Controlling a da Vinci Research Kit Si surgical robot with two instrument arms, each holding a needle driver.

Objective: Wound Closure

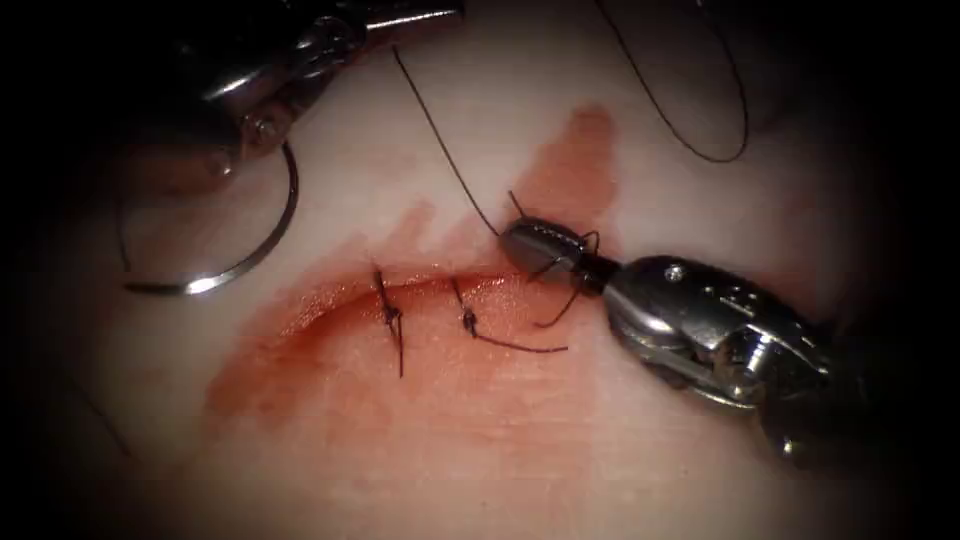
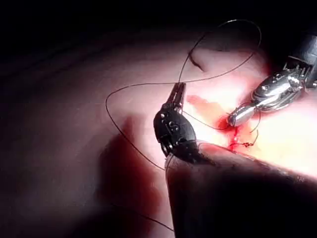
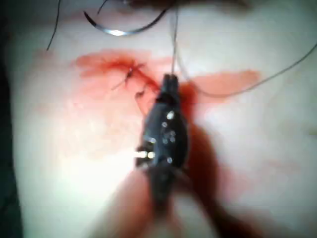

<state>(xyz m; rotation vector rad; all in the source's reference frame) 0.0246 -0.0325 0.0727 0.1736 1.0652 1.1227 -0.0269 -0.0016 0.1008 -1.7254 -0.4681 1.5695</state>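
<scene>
My right tool (image 1: 512, 238) comes in from the right, its jaws shut on the thread (image 1: 440, 140) at the right end of the cut (image 1: 425, 287). Thread is looped around these jaws. That tool also shows in the right wrist view (image 3: 170, 78) and the left wrist view (image 2: 233, 119). The thread runs up and left toward my left tool (image 1: 450, 13), whose jaws (image 2: 178, 88) are shut on it. The curved needle (image 1: 255, 255) lies free on the tissue left of the cut, below the left tool, held by neither tool. It appears again (image 3: 119, 31) in the right wrist view.
Two tied stitches (image 1: 388, 310) (image 1: 467, 320) with short cut ends cross the cut. Red fluid (image 1: 570, 160) stains the tissue around and above the cut. A slack loop of thread (image 1: 720, 155) lies on the tissue at the upper right.
</scene>
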